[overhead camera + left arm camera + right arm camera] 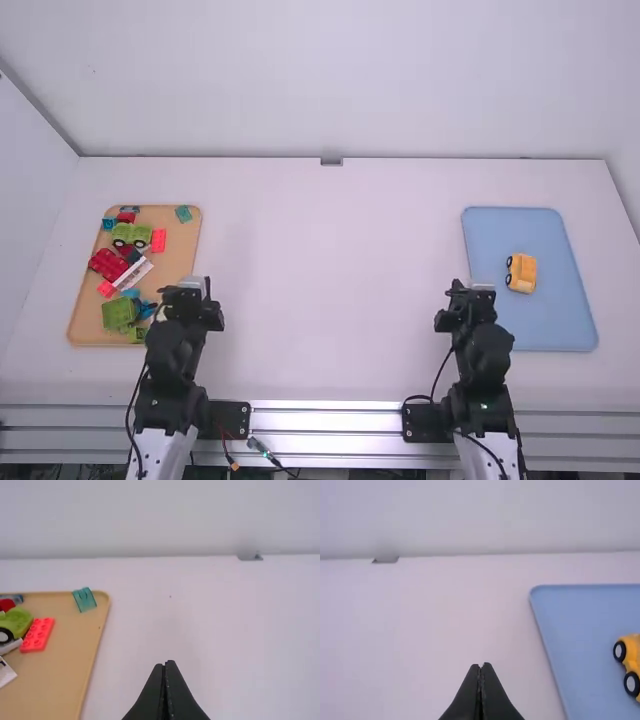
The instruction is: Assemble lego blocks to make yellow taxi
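Note:
A yellow taxi body with black wheels [521,273] rests on the blue tray [570,325] at the right; the right wrist view also shows this yellow taxi [632,660]. My left gripper [195,287] is held beside the wooden tray's right edge, and in the left wrist view the left gripper [166,664] is shut with nothing in it. To the left of the blue tray, my right gripper [469,287] stays over the table; the right gripper [479,667] is shut and holds nothing in the right wrist view.
On the left, a wooden tray [180,260] holds several blocks: a green car piece [133,234], a red brick [158,240], a teal piece [84,599] and a larger green piece [119,314]. White table [330,280] lies between the trays.

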